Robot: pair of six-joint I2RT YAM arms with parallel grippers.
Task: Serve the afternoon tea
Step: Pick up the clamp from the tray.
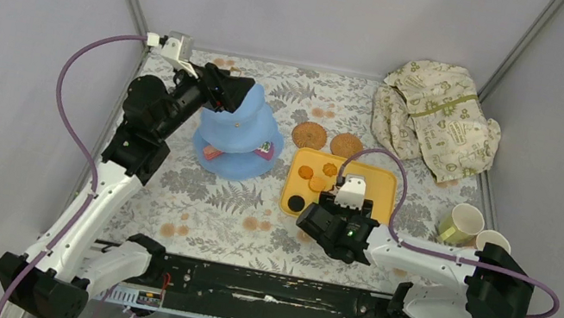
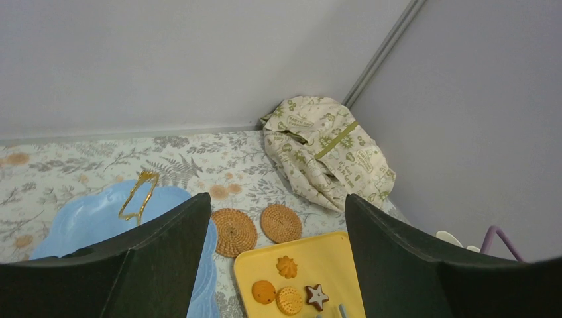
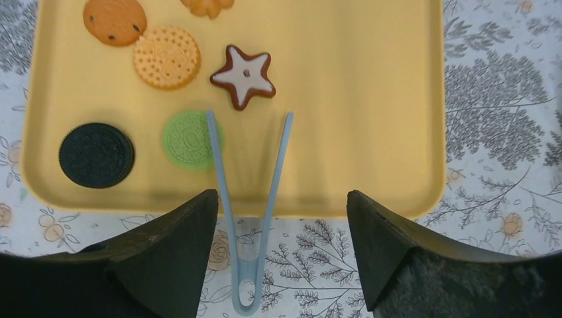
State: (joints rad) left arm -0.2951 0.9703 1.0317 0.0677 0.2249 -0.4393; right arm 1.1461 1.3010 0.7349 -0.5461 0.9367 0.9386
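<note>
The light-blue three-tier stand (image 1: 240, 130) stands at the back left with small pastries (image 1: 212, 152) on its bottom tier. My left gripper (image 1: 238, 92) hovers at its top, open, with nothing between the fingers. In the left wrist view the stand's gold handle (image 2: 138, 195) shows beside the left finger. Two woven coasters (image 1: 310, 135) (image 1: 346, 145) lie behind the yellow tray (image 1: 381, 185). Biscuits lie on that tray: a star (image 3: 244, 76), a green one (image 3: 189, 139) and a black one (image 3: 97, 154). My right gripper (image 3: 281, 193) is open over the tray's near edge, with the blue tongs (image 3: 248, 199) lying untouched between its fingers. Two pale cups (image 1: 462, 223) (image 1: 493, 242) stand at the right.
A crumpled cream cloth (image 1: 434, 120) with green print lies at the back right corner. Grey walls close the table at the back and on both sides. The floral table cover (image 1: 216, 217) shows bare between the stand and the arm bases.
</note>
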